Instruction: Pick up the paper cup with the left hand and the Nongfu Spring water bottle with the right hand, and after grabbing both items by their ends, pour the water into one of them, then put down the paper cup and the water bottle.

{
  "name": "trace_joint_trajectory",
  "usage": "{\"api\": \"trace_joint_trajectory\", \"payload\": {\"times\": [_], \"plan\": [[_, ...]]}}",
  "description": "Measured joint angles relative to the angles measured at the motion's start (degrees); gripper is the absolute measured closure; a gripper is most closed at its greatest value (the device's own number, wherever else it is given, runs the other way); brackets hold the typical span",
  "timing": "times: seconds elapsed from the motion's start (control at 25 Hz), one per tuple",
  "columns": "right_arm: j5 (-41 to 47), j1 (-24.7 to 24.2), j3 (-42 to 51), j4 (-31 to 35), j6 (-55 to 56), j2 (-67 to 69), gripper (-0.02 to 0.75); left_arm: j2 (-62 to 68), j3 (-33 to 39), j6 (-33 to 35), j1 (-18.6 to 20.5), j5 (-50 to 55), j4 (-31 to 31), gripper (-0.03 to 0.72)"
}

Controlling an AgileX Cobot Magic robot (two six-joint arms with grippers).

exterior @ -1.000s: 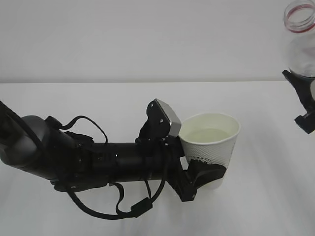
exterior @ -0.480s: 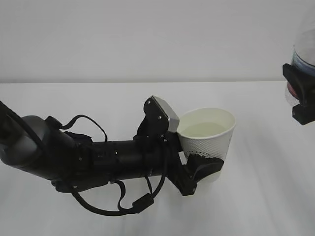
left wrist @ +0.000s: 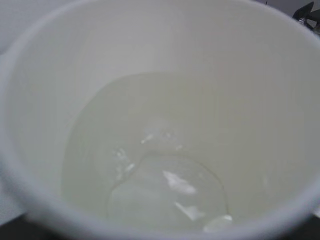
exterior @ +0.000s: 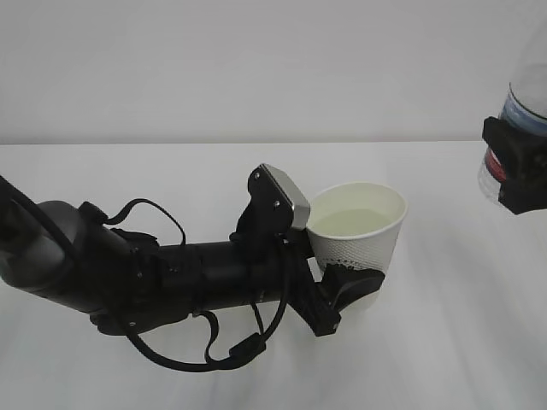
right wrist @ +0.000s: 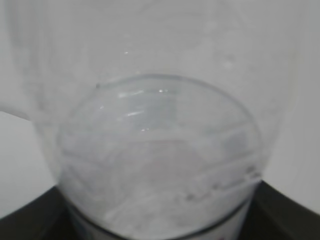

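Between the left gripper's [exterior: 346, 290] black fingers, clamped low on its wall, sits the small white dotted paper cup [exterior: 359, 229], upright above the white table [exterior: 171, 179] with clear water [left wrist: 150, 165] pooled inside. At the far right, the right gripper [exterior: 513, 175] grips the clear ribbed Nongfu Spring water bottle [exterior: 526, 94], well apart. Pouring looks done; lower each level, then release only once seated.

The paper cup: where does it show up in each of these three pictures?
Exterior view: the paper cup sits right of centre, held by the left gripper.
Left wrist view: the cup fills the whole picture, seen from above.
Right wrist view: not in it; only the water bottle shows.
Shared landmark: the water pooled inside the cup.
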Motion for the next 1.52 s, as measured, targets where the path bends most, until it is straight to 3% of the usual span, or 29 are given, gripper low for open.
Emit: {"api": "trace_joint_trajectory", "payload": {"times": [0.28, 0.72, 0.92, 1.16, 1.52], "plan": [[-4.7, 0.0, 0.0, 0.09, 6.03, 4.51, 0.224, 0.0, 0.0, 0.03, 0.0, 1.17, -1.07, 0.189], [-11.91, 0.0, -0.13, 0.51, 6.61, 12.53, 0.224, 0.0, 0.0, 0.03, 0.0, 1.44, -1.41, 0.192], [-19.55, 0.0, -0.41, 4.99, 6.73, 18.02, 0.224, 0.0, 0.0, 0.03, 0.0, 1.44, -1.41, 0.193], [-20.4, 0.0, -0.46, 13.0, 6.73, 22.0, 0.224, 0.0, 0.0, 0.05, 0.0, 1.44, -1.41, 0.193], [-20.76, 0.0, -0.46, 15.35, 6.47, 22.42, 0.224, 0.0, 0.0, 0.27, 0.0, 1.48, -1.41, 0.194]]}}
